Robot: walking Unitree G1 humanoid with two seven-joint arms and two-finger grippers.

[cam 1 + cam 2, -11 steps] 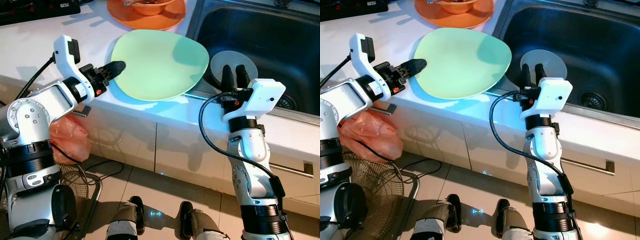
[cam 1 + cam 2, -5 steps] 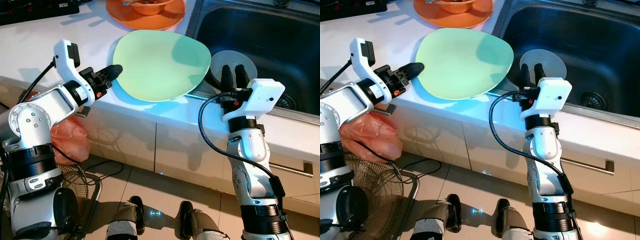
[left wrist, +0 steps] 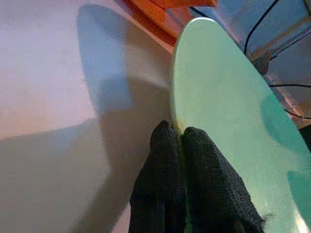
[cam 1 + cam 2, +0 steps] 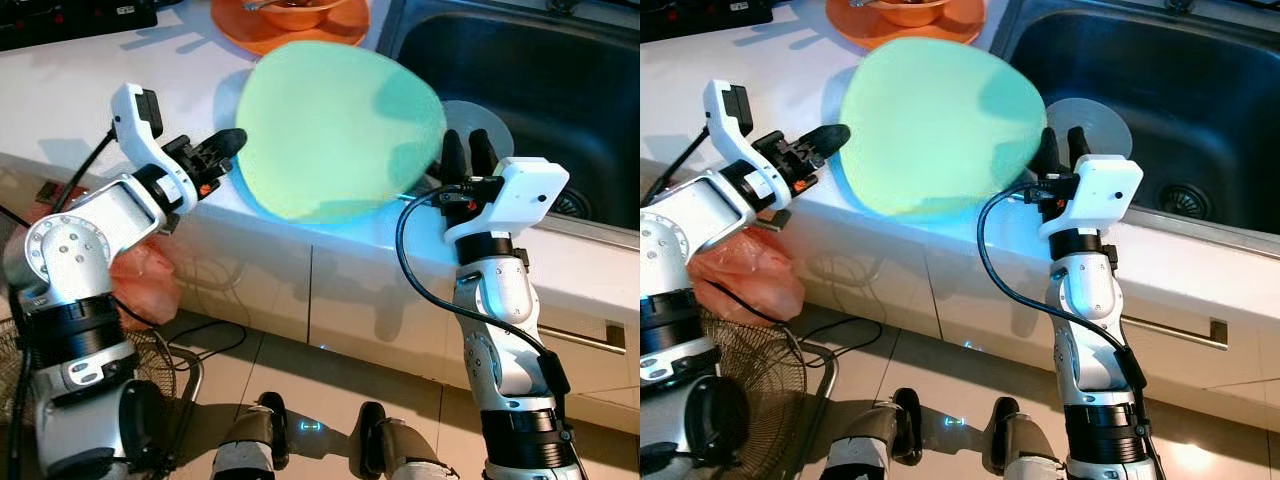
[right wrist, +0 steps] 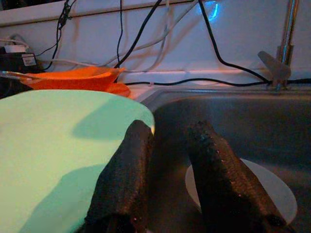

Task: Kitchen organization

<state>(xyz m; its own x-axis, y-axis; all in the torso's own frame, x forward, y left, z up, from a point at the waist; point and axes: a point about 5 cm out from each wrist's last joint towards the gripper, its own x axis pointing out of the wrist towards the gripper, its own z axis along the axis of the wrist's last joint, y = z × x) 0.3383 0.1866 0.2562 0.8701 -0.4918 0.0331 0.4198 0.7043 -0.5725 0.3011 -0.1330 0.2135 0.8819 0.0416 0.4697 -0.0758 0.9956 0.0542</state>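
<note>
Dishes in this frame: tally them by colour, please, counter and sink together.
Green: 1, the green plate, pinched by the left gripper
Orange: 2, the orange plate and the orange bowl on it
Pale translucent: 1, the disc in the sink
Total: 4

This is a home kitchen: a white countertop (image 4: 80, 90) runs along the wall and meets a deep steel sink (image 4: 560, 80) with a drain (image 4: 1185, 200) in its floor and a tap (image 5: 286, 29) standing behind it. Dishes are about, a pale green plate (image 4: 340, 125), an orange plate (image 4: 300, 35) with an orange bowl (image 4: 910, 12) on it, and a round white lid or dish (image 5: 272, 191) lying in the sink. Below the counter are white cabinet fronts (image 4: 380, 310) with a drawer handle (image 4: 585, 335), a tiled floor (image 4: 300, 370), a pink plastic bag (image 4: 740, 275) and a wire fan grille (image 4: 750, 365).
</note>
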